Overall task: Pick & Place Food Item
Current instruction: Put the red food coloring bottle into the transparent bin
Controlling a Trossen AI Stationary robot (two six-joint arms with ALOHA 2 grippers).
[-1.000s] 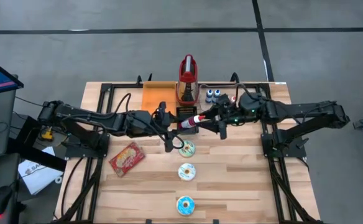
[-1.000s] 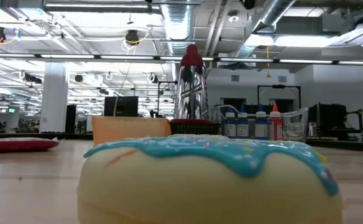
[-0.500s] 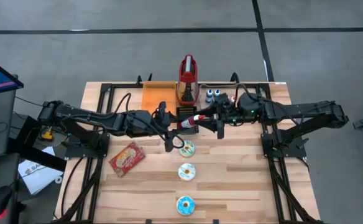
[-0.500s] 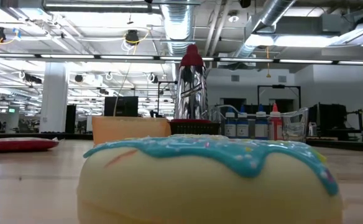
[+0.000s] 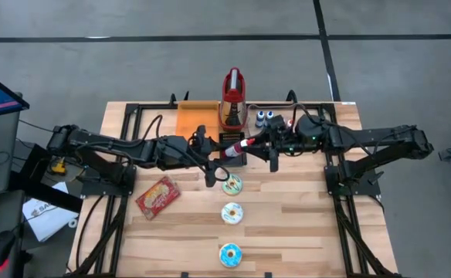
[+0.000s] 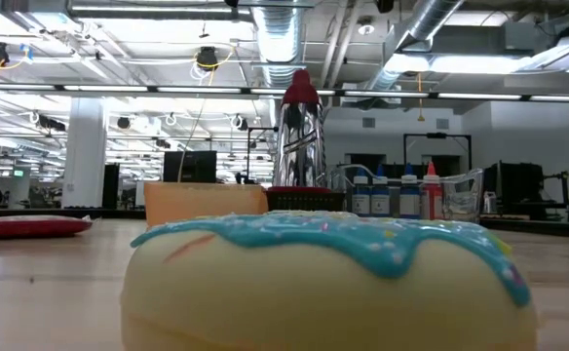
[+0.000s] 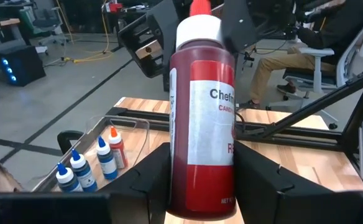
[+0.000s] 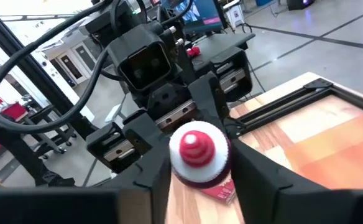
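The food item, a flat red packet [image 5: 157, 196], lies face up on the table's left part, away from both grippers; the low view shows it edge-on [image 6: 26, 227]. Above the table's middle, a red sauce bottle [image 5: 237, 149] with a white cap and red tip hangs between the two arms. My left gripper [image 5: 224, 153] is shut on its body [image 7: 200, 124]. My right gripper [image 5: 254, 145] faces it and is shut on the cap end. My left gripper pinches the bottle's labelled body [image 7: 181, 180], near its base, between its two fingers. They come level from the table's left and lie along the bottle, which is lifted clear, cap toward the right arm. My right gripper has the white cap [image 8: 214, 163] between its two fingers, coming level from the table's right, along the bottle's line.
Three iced discs lie in a row from the middle toward the near edge [image 5: 232, 184] [image 5: 232, 212] [image 5: 231, 254]; the nearest fills the low view [image 6: 328, 273]. At the far edge stand an orange tray [image 5: 196, 117], a red-topped metal appliance [image 5: 232, 100] and small dropper bottles [image 5: 268, 118].
My right gripper has shut its fingers in around the bottle's cap end while staying in place. The left gripper and the bottle have kept still.
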